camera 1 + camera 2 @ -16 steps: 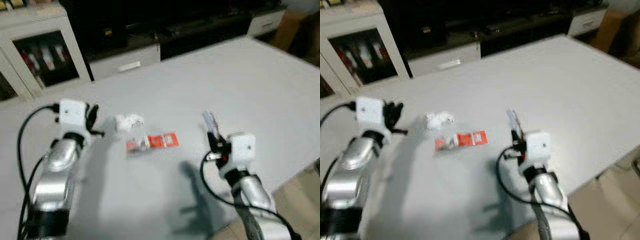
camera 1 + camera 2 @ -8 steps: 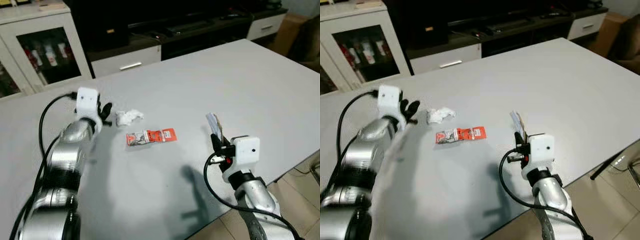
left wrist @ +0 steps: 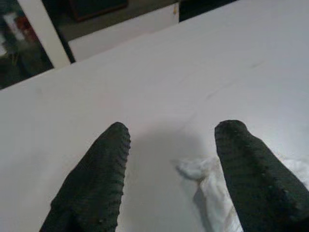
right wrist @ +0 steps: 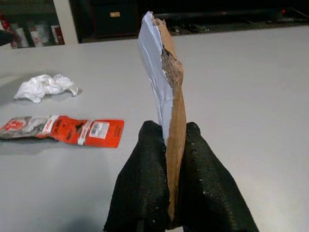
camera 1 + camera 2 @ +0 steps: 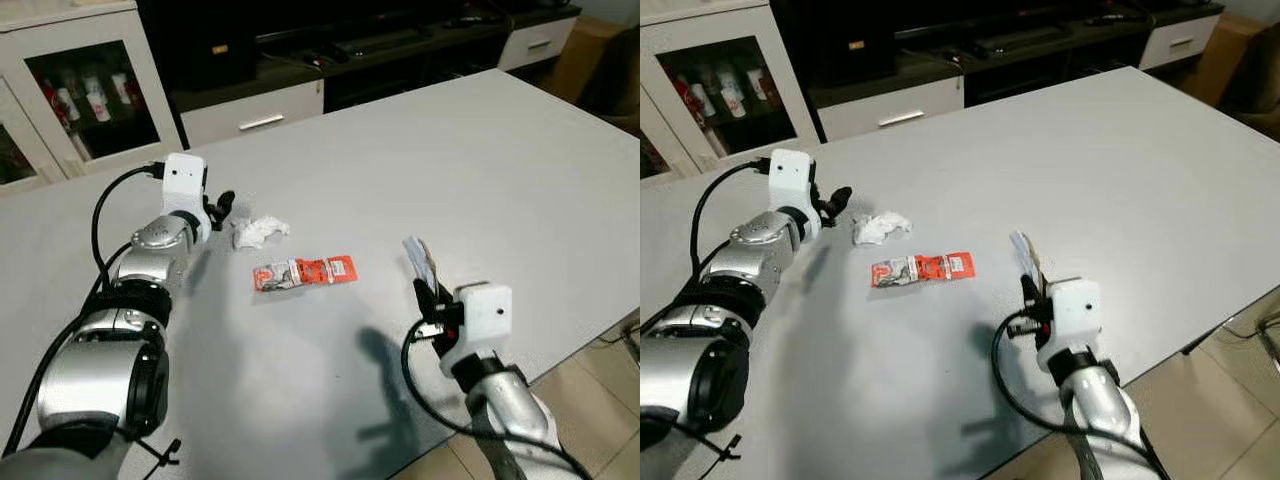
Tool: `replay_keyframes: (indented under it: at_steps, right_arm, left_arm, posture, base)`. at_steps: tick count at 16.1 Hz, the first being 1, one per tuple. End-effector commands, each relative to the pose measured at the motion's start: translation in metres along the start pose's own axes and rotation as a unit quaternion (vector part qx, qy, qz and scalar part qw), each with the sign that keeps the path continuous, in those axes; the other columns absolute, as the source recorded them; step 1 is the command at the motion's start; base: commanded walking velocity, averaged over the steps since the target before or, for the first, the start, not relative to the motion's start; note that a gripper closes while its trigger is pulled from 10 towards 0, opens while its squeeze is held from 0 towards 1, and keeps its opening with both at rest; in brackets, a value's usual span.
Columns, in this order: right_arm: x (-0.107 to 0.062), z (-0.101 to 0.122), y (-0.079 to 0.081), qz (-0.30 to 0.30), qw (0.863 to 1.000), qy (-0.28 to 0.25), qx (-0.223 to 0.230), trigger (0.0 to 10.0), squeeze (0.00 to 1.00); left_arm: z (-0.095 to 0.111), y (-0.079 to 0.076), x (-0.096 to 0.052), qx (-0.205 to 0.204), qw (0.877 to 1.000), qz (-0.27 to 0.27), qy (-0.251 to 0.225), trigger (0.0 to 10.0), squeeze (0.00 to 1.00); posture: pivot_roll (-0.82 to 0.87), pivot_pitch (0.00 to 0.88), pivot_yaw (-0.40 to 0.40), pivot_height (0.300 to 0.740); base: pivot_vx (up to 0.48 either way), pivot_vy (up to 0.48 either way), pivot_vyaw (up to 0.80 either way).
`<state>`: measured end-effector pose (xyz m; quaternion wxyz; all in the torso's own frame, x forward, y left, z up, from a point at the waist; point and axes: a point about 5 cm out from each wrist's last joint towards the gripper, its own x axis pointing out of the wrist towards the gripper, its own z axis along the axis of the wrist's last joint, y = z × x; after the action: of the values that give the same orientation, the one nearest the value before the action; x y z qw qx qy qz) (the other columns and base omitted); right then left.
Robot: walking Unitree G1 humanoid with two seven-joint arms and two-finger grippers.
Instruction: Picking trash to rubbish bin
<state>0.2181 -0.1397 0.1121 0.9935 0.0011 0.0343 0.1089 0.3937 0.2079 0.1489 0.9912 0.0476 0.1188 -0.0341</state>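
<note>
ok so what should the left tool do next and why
Probably ease the left tool forward and down so its open fingers straddle the crumpled white tissue, then close. The tissue lies on the grey table just beyond the fingertips, with one finger already beside it and nothing gripped yet. The right tool is shut on a torn cardboard scrap.

A wide pale grey table carries a crumpled white tissue and, near it toward the table's middle, a flat orange and silver wrapper, the two apart
</note>
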Motion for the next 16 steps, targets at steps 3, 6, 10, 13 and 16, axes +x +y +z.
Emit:
replay_keyframes:
  at_steps: [3,6,10,13,16]
  right_arm:
    - [-0.005,0.003,0.0,-0.008,1.0,-0.004,-0.002,10.0,0.0]
    - [-0.016,0.003,-0.001,-0.016,1.0,0.004,-0.006,10.0,0.0]
    - [-0.025,0.004,-0.001,-0.019,1.0,0.01,-0.011,10.0,0.0]
    - [-0.039,0.01,-0.002,-0.031,0.999,0.015,-0.014,10.0,0.0]
    - [-0.046,0.013,-0.004,-0.042,0.999,0.018,-0.019,10.0,0.0]
  left_arm:
    - [0.01,-0.002,0.003,-0.019,1.0,0.001,-0.012,10.0,1.0]
    - [0.011,-0.021,0.007,-0.048,0.998,-0.027,-0.019,10.0,0.0]
    - [0.009,-0.03,0.008,-0.015,0.999,-0.041,-0.002,10.0,0.0]
    - [-0.009,-0.026,0.006,0.013,0.999,-0.028,0.037,10.0,0.0]
    - [-0.024,-0.022,0.003,0.043,0.997,-0.009,0.062,10.0,0.0]
  posture:
    - [-0.15,0.035,0.07,0.74]
    - [-0.19,0.057,0.076,0.74]
    - [-0.23,0.091,0.088,0.74]
    - [-0.26,0.127,0.102,0.74]
    - [-0.29,0.147,0.11,0.74]
  base:
    - [0.0,0.0,0.0]
    - [0.0,0.0,0.0]
    - [0.0,0.0,0.0]
    - [0.0,0.0,0.0]
    - [0.0,0.0,0.0]
